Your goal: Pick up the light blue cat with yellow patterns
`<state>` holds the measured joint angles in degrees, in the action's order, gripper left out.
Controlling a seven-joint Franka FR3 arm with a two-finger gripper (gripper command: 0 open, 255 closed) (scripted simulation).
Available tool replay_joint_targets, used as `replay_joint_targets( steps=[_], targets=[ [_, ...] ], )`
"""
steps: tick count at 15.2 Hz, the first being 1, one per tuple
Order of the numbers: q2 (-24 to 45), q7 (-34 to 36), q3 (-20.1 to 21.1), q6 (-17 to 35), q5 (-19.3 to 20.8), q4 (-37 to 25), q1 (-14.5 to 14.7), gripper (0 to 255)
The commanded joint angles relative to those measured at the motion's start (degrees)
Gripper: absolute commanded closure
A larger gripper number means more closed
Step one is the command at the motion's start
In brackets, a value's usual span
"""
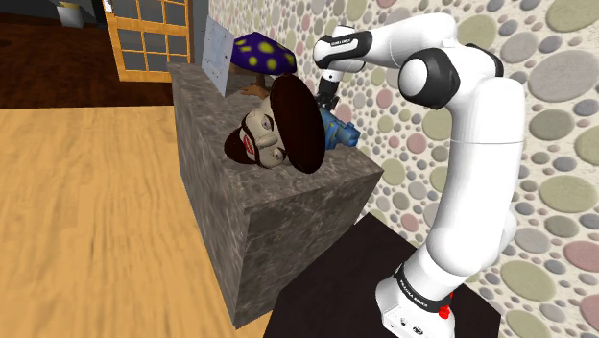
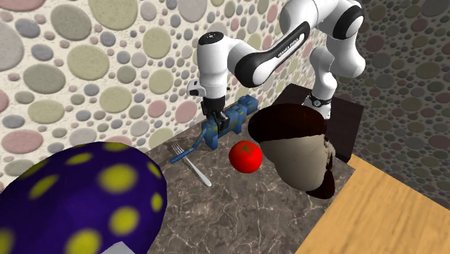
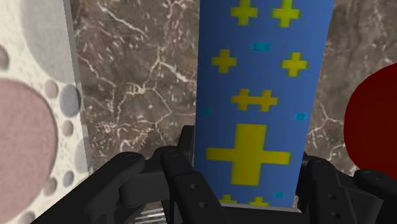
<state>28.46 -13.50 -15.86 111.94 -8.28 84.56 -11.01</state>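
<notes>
The blue cat (image 2: 236,115) with yellow cross patterns lies on the dark marble block (image 1: 288,226) close to the pebble wall. In the shoulder view part of the cat (image 1: 340,133) shows behind a large dark hat. My black gripper (image 2: 211,130) comes down from above onto one end of it. In the wrist view the cat's body (image 3: 261,76) runs straight out from between my fingers, and the gripper (image 3: 248,184) presses against both of its sides. The cat still rests on the marble.
A red tomato (image 2: 245,156) and a fork (image 2: 189,164) lie beside the cat. A doll head with a dark brown hat (image 2: 296,148) lies towards the block's edge. A purple mushroom with yellow dots (image 1: 262,53) stands at the far end. The pebble wall (image 3: 32,127) is close beside the gripper.
</notes>
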Motion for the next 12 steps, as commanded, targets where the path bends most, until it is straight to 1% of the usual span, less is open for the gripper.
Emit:
replay_joint_targets(
  steps=[1, 12],
  targets=[
    [-0.3, 0.1, -0.1, -1.0, 0.1, -0.8, 0.0, 255],
    [-1.4, 0.6, -0.4, -8.9, 0.6, -7.6, -0.3, 255]
  ],
)
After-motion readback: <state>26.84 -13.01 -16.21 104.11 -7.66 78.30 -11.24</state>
